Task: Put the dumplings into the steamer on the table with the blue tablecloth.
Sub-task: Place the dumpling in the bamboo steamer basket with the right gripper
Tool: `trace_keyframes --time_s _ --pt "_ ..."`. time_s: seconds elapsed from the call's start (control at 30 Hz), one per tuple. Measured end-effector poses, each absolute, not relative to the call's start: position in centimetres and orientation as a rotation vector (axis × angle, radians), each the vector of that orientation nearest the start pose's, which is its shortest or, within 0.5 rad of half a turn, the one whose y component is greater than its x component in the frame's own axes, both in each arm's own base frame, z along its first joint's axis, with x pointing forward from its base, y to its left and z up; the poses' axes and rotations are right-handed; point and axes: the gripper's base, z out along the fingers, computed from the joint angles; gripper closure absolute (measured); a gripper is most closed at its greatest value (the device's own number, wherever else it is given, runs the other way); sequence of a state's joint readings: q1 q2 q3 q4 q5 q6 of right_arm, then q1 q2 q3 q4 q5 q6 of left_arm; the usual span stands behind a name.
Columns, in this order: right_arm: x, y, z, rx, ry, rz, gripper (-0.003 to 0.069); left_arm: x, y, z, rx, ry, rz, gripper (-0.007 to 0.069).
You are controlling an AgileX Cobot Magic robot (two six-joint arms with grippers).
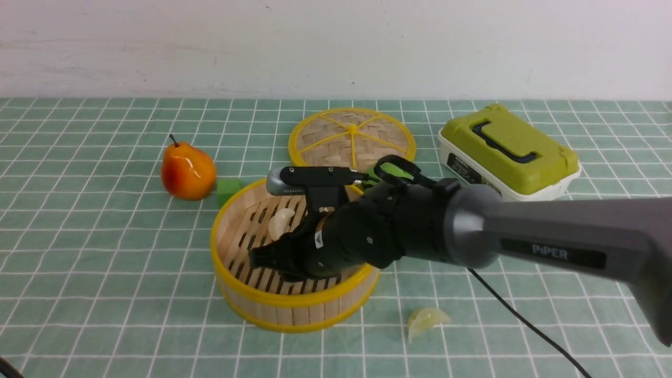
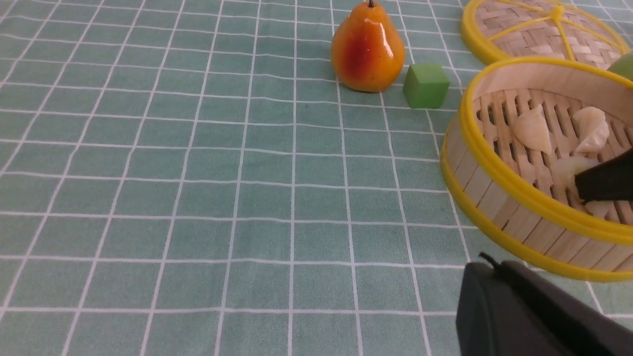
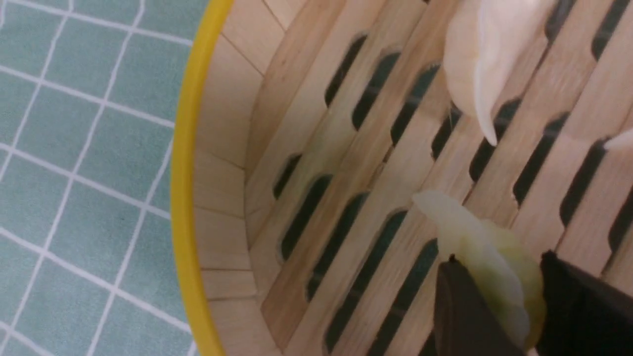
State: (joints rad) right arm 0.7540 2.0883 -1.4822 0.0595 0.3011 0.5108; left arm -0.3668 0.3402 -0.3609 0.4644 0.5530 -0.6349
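The bamboo steamer (image 1: 283, 303) stands mid-table on the teal grid tablecloth (image 1: 105, 262). My right gripper (image 1: 257, 258) reaches inside it, low over the slatted base. In the right wrist view the right gripper (image 3: 499, 257) is shut on a pale green dumpling (image 3: 474, 237). Two white dumplings (image 2: 533, 129) (image 2: 591, 128) lie in the steamer (image 2: 494, 163); one shows in the front view (image 1: 281, 221). Another green dumpling (image 1: 426, 320) lies on the cloth to the right of the steamer. My left gripper (image 2: 487, 264) is shut and empty, raised well above the cloth beside the steamer.
The flat woven lid (image 1: 352, 137) lies behind the steamer. A pear (image 1: 188, 170) and a small green cube (image 1: 229, 190) sit to the steamer's left. A green-lidded white box (image 1: 506, 152) stands at the back right. A black cable (image 1: 525, 323) runs across the cloth at the right.
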Motion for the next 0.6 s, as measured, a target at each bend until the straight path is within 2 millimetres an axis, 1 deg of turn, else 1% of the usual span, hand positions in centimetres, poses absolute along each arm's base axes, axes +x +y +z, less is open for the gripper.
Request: trace_keyframes --time_s 0.13,0.2,0.27,0.3,0.33,0.37,0.4,0.43,0.47,0.5,0.57,0.6 --pt "33.7 31.9 17.7 -0.234 2.488 0.619 0.0448 7.8 -0.7 26.8 -0.023 1.959 -0.161 0.0638" --pt "33.7 31.9 17.7 -0.233 2.495 0.616 0.041 7.8 -0.7 26.8 -0.024 1.959 -0.162 0.0638" --pt "33.4 31.7 18.1 -0.237 2.516 0.604 0.0345 7.8 -0.7 26.8 -0.024 1.959 -0.163 0.0638" --pt "33.4 31.6 18.3 -0.238 2.519 0.603 0.0333 7.8 -0.7 26.8 -0.024 1.959 -0.163 0.0638" --pt "33.2 31.4 19.1 -0.242 2.519 0.602 0.0288 7.8 -0.7 26.8 -0.024 1.959 -0.163 0.0638" --pt "33.0 31.3 20.0 -0.248 2.514 0.602 0.0259 7.8 -0.7 26.8 -0.024 1.959 -0.163 0.0638" --pt "32.9 31.2 20.3 -0.252 2.516 0.598 0.0253 7.8 -0.7 26.8 -0.024 1.959 -0.163 0.0638" --pt "32.5 30.7 22.7 -0.295 2.485 0.588 0.0211 7.8 -0.7 26.8 -0.024 1.959 -0.163 0.0636" --pt "32.2 30.4 24.0 -0.33 2.473 0.57 0.0196 7.8 -0.7 26.8 -0.024 1.959 -0.163 0.0635" --pt "31.8 29.9 25.7 -0.39 2.449 0.536 0.0181 7.8 -0.7 26.8 -0.024 1.959 -0.163 0.0635" --pt "30.8 28.2 29.3 -0.59 2.376 0.39 0.0164 7.8 -0.7 26.8 -0.024 1.959 -0.163 0.0635" --pt "30.4 27.6 30.0 -0.657 2.375 0.325 0.0163 7.8 -0.7 26.8 -0.024 1.959 -0.163 0.0635"
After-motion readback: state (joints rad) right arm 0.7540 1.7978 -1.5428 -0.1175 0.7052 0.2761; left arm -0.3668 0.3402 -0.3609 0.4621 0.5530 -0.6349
